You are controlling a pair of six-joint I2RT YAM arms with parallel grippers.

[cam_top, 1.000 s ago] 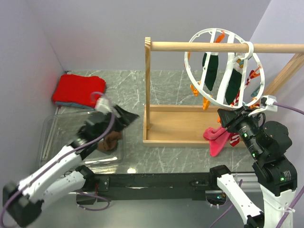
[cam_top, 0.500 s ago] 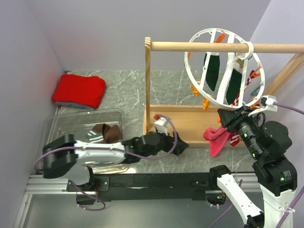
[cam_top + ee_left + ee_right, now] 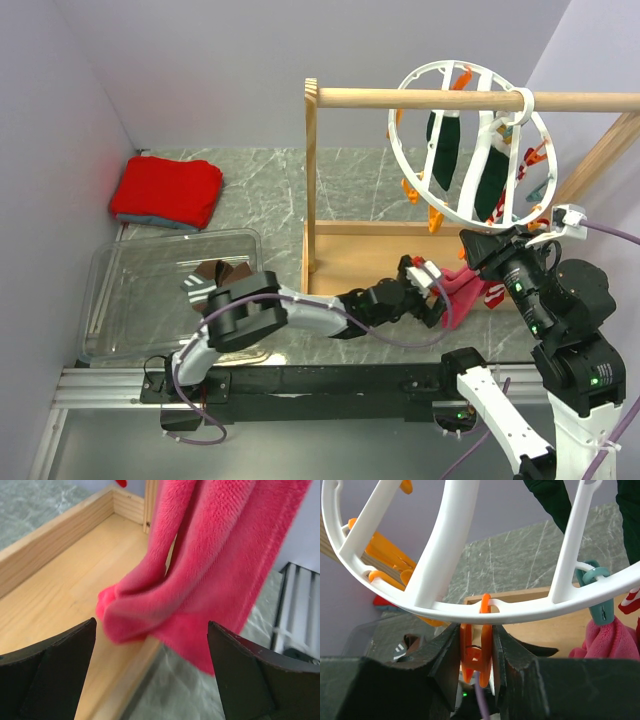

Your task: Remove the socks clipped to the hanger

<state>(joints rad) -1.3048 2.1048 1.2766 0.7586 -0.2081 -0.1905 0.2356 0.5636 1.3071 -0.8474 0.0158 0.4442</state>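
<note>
The white ring hanger (image 3: 470, 140) hangs by its hook from the wooden rail. Two dark green socks (image 3: 443, 150) are clipped inside it. A red-and-white striped sock (image 3: 492, 292) hangs low beside a pink cloth (image 3: 458, 292). My right gripper (image 3: 487, 243) is under the ring's bottom edge. In the right wrist view it (image 3: 477, 630) is shut on an orange clip (image 3: 479, 655) below the ring (image 3: 445, 580). My left gripper (image 3: 438, 298) reaches across to the pink cloth. In the left wrist view it (image 3: 152, 675) stands open, with the cloth (image 3: 210, 580) just ahead of the jaws.
The wooden rail frame (image 3: 315, 180) has a base board (image 3: 55, 595) under the hanger. A clear bin (image 3: 120, 300) at the left holds socks (image 3: 215, 278). A folded red cloth (image 3: 165, 190) lies at the back left. A teal clip (image 3: 597, 587) holds the pink cloth.
My left arm swung from the bin rightwards across the table to the pink cloth, and its jaws opened wide. A sock now lies in the bin. The right arm has not moved.
</note>
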